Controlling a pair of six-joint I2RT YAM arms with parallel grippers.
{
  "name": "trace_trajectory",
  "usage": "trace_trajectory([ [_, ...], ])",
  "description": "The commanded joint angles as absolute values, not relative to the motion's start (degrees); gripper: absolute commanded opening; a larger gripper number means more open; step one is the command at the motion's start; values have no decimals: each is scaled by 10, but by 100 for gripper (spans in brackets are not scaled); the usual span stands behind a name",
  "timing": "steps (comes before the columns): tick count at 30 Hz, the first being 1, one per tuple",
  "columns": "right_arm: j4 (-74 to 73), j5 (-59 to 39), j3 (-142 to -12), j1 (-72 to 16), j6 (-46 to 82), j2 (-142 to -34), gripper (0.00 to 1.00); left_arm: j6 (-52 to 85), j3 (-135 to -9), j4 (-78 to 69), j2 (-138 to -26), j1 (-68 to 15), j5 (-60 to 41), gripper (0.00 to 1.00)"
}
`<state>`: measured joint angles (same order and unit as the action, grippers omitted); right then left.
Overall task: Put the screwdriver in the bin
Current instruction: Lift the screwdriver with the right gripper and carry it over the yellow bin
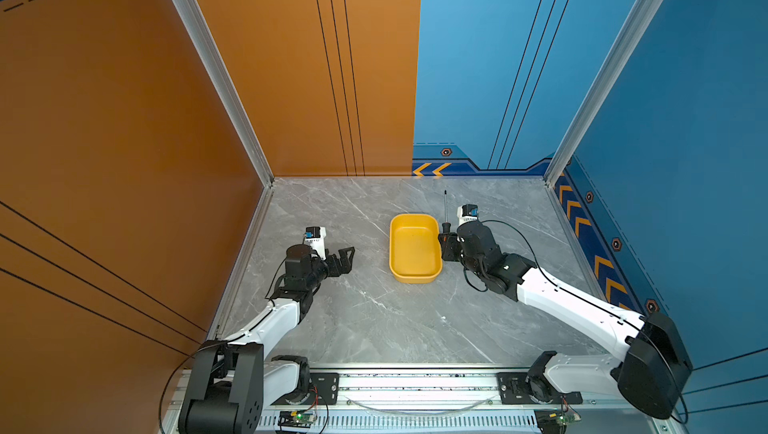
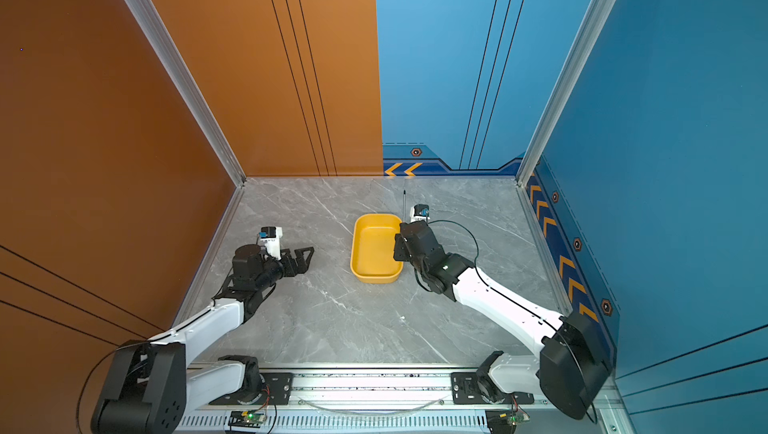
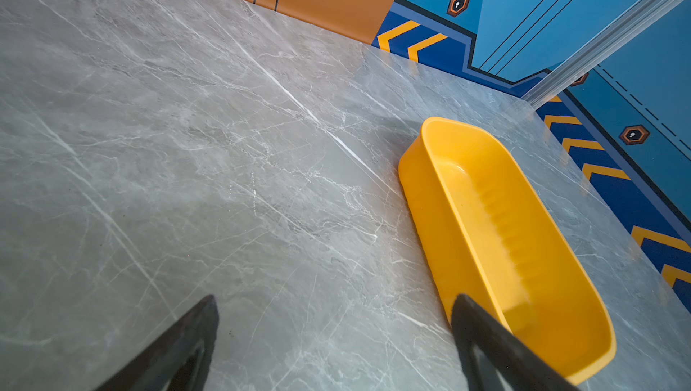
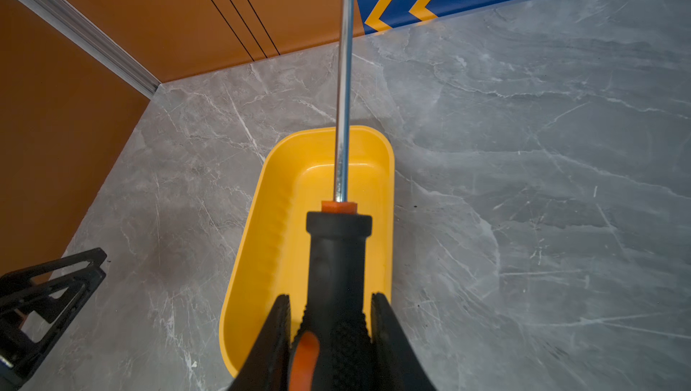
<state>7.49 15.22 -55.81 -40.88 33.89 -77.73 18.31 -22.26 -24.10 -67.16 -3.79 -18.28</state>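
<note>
The screwdriver (image 1: 445, 208) (image 2: 404, 205) has a black handle with orange accents and a thin metal shaft pointing toward the back wall. My right gripper (image 1: 447, 247) (image 2: 400, 245) (image 4: 331, 297) is shut on its handle (image 4: 338, 258), one finger on each side. It is held by the right-hand rim of the yellow bin (image 1: 414, 217) (image 2: 374, 245). In the right wrist view the handle and part of the shaft hang over the bin (image 4: 269, 228). The bin (image 3: 486, 220) has nothing in it. My left gripper (image 1: 349, 261) (image 2: 307, 259) (image 3: 336, 297) stands open left of the bin, holding nothing.
Grey marble tabletop (image 1: 374, 320) is walled in orange on the left and back left, blue on the right and back right. An aluminium rail (image 1: 415, 382) with both arm bases runs along the front edge. My left gripper's fingers (image 4: 56, 284) show in the right wrist view.
</note>
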Motion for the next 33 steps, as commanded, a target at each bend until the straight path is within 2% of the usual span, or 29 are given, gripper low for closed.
trace_trajectory([
  [1, 81, 188, -615, -431, 328, -838, 0, 178, -238, -233, -677, -40, -195, 98],
  [12, 167, 212, -733, -463, 350, -1003, 0, 179, -242, -233, -687, -40, -197, 98],
  [33, 200, 214, -738, -465, 399, -1085, 0, 178, -245, -233, -696, -40, -197, 98],
])
